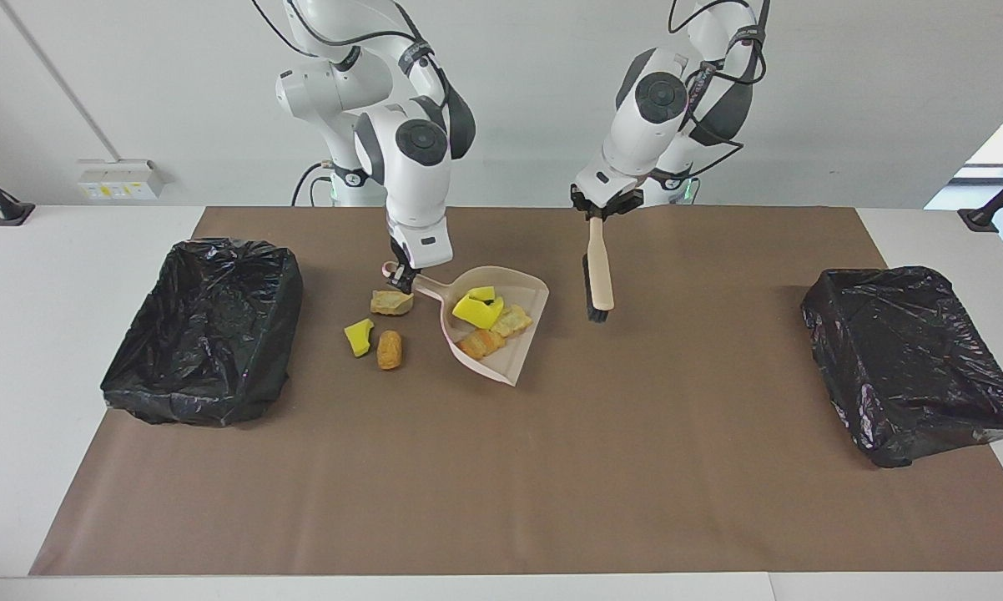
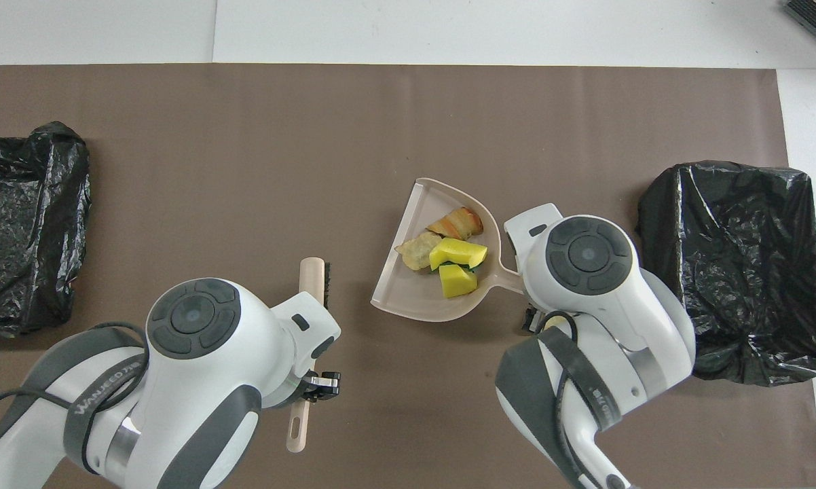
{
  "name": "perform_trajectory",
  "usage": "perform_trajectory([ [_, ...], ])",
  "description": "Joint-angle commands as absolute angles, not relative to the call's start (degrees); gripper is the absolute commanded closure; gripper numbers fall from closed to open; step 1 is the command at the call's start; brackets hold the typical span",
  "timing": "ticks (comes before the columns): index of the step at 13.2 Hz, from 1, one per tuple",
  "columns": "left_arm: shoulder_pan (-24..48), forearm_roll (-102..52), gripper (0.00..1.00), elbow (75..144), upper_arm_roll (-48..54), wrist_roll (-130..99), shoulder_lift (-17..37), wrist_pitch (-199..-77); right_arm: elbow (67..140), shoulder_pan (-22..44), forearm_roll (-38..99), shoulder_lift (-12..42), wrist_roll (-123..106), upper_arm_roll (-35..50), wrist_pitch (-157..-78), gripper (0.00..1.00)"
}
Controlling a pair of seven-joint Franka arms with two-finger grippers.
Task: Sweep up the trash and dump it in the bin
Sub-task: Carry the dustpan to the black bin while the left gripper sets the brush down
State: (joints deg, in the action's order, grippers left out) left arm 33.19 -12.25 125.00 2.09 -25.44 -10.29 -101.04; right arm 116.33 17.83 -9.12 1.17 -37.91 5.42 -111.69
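Observation:
My right gripper is shut on the handle of the pale pink dustpan and holds it tilted just over the mat. In the pan lie two yellow sponge pieces and tan and orange bread chunks. Three trash pieces rest on the mat beside the handle: a tan chunk, a yellow scrap and an orange chunk. In the overhead view my right arm hides them. My left gripper is shut on the beige brush, which hangs bristles down beside the pan.
A bin lined with a black bag stands at the right arm's end of the brown mat. A second black-lined bin stands at the left arm's end.

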Motion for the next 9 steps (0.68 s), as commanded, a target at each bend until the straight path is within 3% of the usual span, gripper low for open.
perform_trajectory([
  [1,36.7,-11.1,1.00,127.1,4.9,-33.4,-11.0,-101.5,112.0,12.3,-7.7,-0.8,-42.6,5.5,-106.9,1.00],
  [6,49.5,-11.1,1.00,133.0,5.9,-46.6,-10.7,-110.6,108.6,-4.2,-5.1,-6.3,-61.0,4.8,-98.5,1.00],
  [9,55.8,-11.1,1.00,134.7,5.9,-52.0,-10.0,-114.1,108.3,-11.3,-6.5,-6.6,-75.7,-2.0,-98.8,1.00],
])
